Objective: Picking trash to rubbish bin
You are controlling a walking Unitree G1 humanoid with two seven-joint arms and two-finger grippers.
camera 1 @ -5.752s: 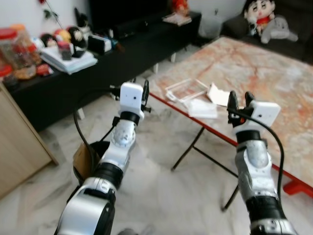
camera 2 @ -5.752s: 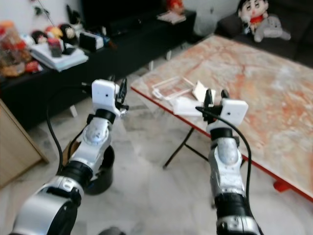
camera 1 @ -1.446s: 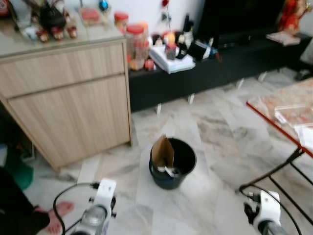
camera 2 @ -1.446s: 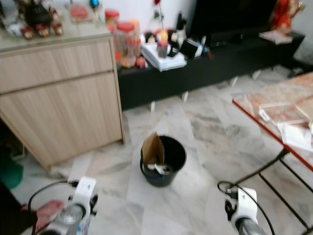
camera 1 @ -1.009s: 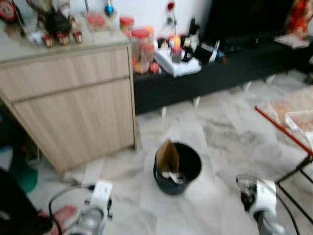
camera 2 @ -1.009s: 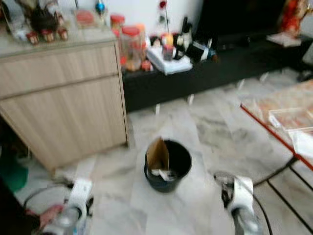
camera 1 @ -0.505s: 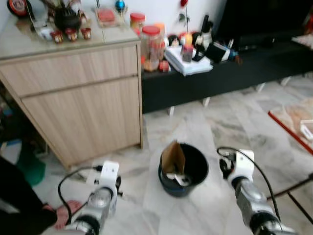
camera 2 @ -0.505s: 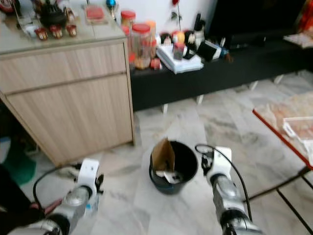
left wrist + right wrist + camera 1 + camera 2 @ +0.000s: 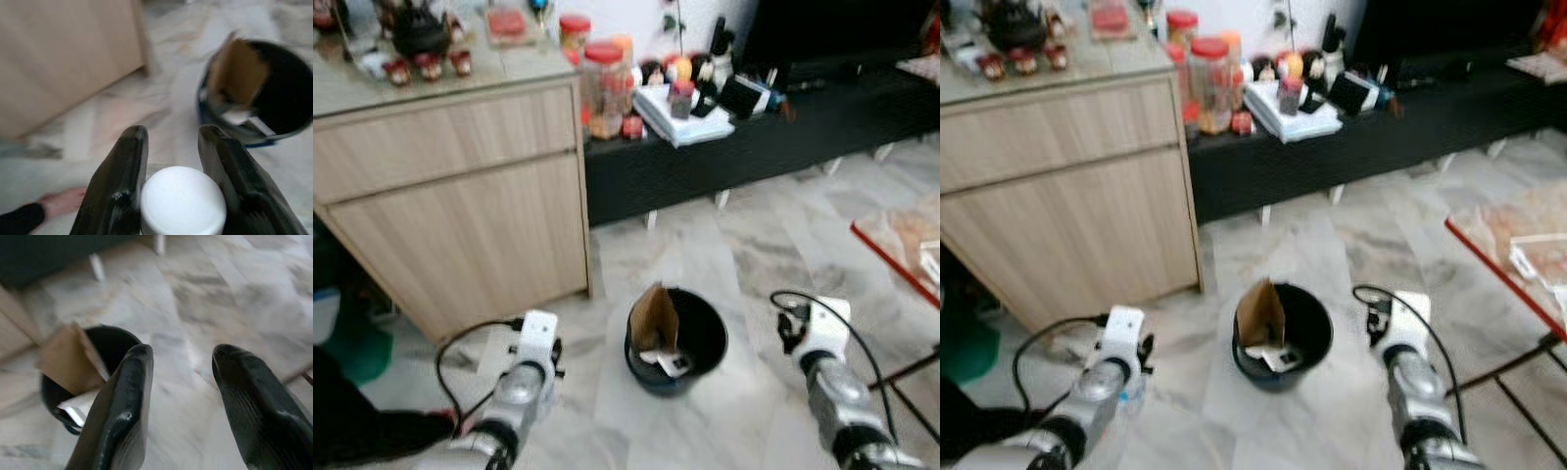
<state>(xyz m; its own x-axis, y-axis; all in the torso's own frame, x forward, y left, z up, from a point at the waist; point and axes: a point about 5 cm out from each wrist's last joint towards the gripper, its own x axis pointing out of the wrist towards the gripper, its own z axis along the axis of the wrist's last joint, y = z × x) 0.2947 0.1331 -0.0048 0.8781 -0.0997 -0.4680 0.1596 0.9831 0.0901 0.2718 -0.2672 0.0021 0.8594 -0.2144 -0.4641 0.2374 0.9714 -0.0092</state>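
Observation:
The black rubbish bin (image 9: 705, 345) stands on the marble floor in front of me, with a brown cardboard piece (image 9: 654, 318) and white paper scraps (image 9: 674, 364) inside. My left gripper (image 9: 536, 345) is low, left of the bin. In the left wrist view its fingers (image 9: 126, 161) are shut on a bottle with a white cap (image 9: 183, 200), and the bin (image 9: 286, 93) lies just ahead. My right gripper (image 9: 818, 328) hangs to the right of the bin. In the right wrist view the right gripper (image 9: 183, 352) is open and holds nothing, beside the bin (image 9: 51, 399).
A light wood cabinet (image 9: 460, 206) stands behind on the left. A black low bench (image 9: 783, 127) with jars and books runs along the back. The red-edged table (image 9: 901, 245) is at the right. A person's foot (image 9: 58, 200) and dark sleeve (image 9: 362, 431) are at lower left.
The camera has swung from the table to the bin by the cabinet. In the last half second my right gripper has drifted slightly right of the bin; the left has moved too.

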